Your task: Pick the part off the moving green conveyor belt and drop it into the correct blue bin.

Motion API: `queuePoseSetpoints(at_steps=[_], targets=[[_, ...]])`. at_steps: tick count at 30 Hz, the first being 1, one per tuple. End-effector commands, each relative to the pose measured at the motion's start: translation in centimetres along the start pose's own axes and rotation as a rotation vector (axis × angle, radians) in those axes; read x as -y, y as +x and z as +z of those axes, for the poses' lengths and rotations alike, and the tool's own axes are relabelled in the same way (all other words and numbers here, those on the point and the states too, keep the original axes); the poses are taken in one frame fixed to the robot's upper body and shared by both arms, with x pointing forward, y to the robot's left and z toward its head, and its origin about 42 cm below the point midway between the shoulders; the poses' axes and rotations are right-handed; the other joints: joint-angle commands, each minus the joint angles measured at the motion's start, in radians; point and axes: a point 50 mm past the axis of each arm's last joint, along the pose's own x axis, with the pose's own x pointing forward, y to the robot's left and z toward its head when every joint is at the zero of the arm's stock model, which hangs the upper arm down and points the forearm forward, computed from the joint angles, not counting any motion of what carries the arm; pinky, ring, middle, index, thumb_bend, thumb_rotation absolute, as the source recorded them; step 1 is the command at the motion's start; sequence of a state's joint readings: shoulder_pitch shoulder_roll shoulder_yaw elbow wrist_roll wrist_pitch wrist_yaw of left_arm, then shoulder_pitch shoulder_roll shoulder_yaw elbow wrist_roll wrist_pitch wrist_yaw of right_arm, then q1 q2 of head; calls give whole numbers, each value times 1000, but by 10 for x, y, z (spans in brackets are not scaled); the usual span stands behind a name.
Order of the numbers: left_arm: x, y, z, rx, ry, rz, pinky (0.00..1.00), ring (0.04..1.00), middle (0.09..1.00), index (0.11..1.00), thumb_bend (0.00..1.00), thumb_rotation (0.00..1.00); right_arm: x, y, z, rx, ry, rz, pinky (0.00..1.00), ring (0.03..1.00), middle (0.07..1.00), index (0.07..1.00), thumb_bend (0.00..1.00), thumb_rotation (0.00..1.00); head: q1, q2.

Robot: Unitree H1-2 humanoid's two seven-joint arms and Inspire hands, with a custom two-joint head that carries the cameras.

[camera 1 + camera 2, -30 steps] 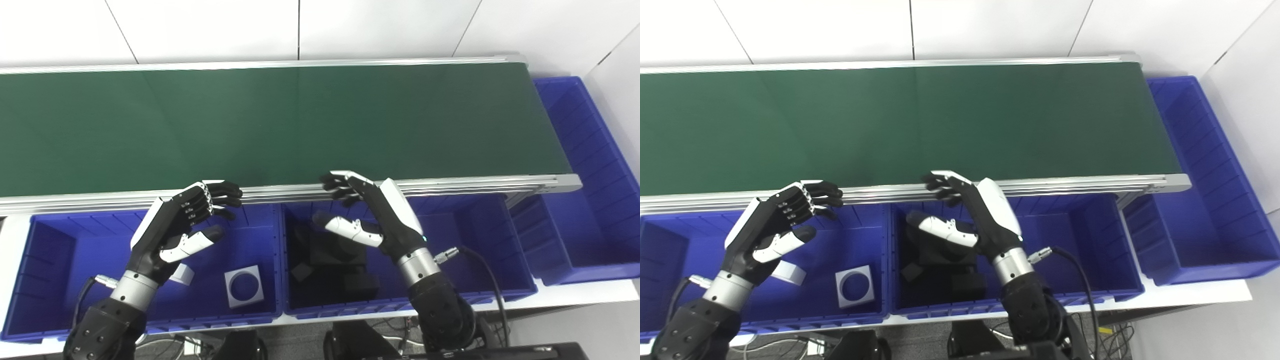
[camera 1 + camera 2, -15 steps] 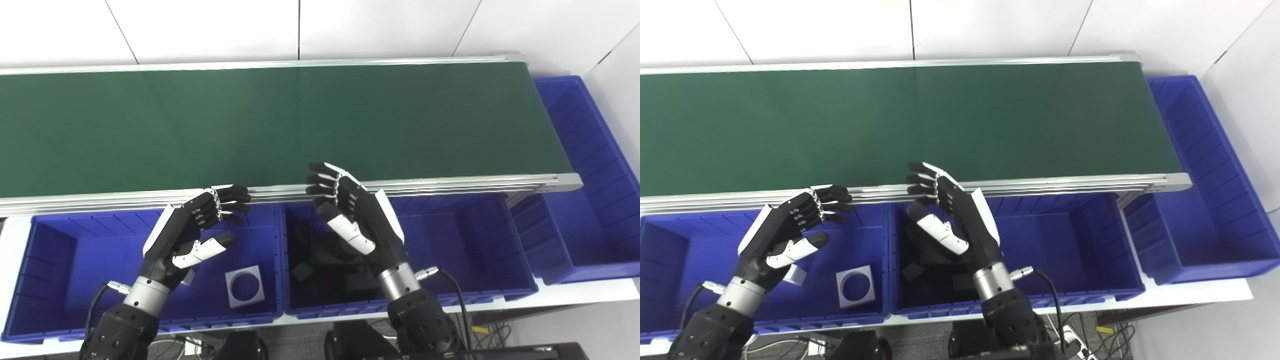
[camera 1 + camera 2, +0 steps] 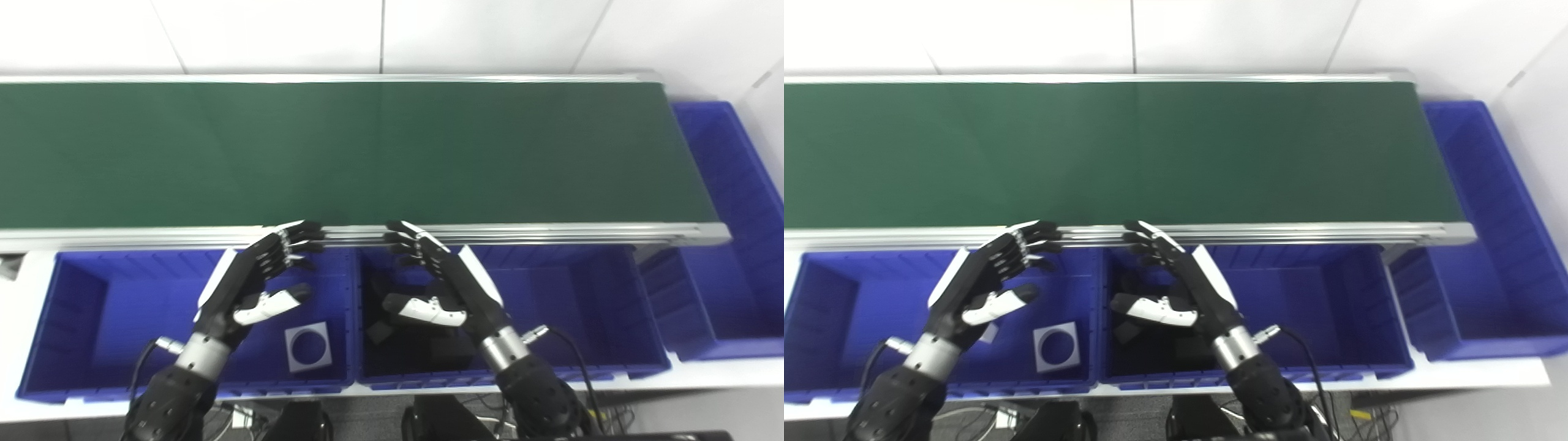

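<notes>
The matte dark green conveyor belt (image 3: 343, 147), framed by ribbed aluminium rails, runs just beyond both hands and carries no part in either view. The left hand (image 3: 254, 285), black-jointed with a glossy white back plate, hovers empty with fingers spread and thumb apart, its fingertips (image 3: 309, 229) at the near rail. The right hand (image 3: 441, 282), of the same build, mirrors it, also empty and splayed.

Below the left hand sits a blue ribbed plastic bin (image 3: 98, 288); near its thumb lies a flat grey square plate with a round hole (image 3: 308, 346). Under the right hand a second blue bin (image 3: 569, 294) holds black blocky parts (image 3: 444, 349), their outlines hard to separate. A third blue bin (image 3: 729, 257) stands well to the right of that hand.

Against half a second ago, the whole picture has shifted, so the camera has moved; the right hand has lowered, its thumb now swung out sideways, and the left hand has edged toward it.

Only the right eye view shows a small pale piece (image 3: 989, 332) beside the left wrist.
</notes>
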State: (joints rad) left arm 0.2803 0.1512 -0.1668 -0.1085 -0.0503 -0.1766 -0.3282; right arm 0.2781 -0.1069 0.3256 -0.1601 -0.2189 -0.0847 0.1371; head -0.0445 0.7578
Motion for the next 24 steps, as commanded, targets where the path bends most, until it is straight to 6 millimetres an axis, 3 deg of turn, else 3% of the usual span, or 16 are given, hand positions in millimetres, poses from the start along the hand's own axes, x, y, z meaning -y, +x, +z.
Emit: queuePoseSetpoints(at_steps=[1,24], targets=[[4,1,5,40,12,12,634,760,795,795,851,525,4,4,6,50,-20,0,751,812,843,880,861,576,13,-2],[9,3,1,37,7,27,646,771,802,799,871,529,9,3,1,68,-1,-23,741,808,838,880,809,539,27,-36]])
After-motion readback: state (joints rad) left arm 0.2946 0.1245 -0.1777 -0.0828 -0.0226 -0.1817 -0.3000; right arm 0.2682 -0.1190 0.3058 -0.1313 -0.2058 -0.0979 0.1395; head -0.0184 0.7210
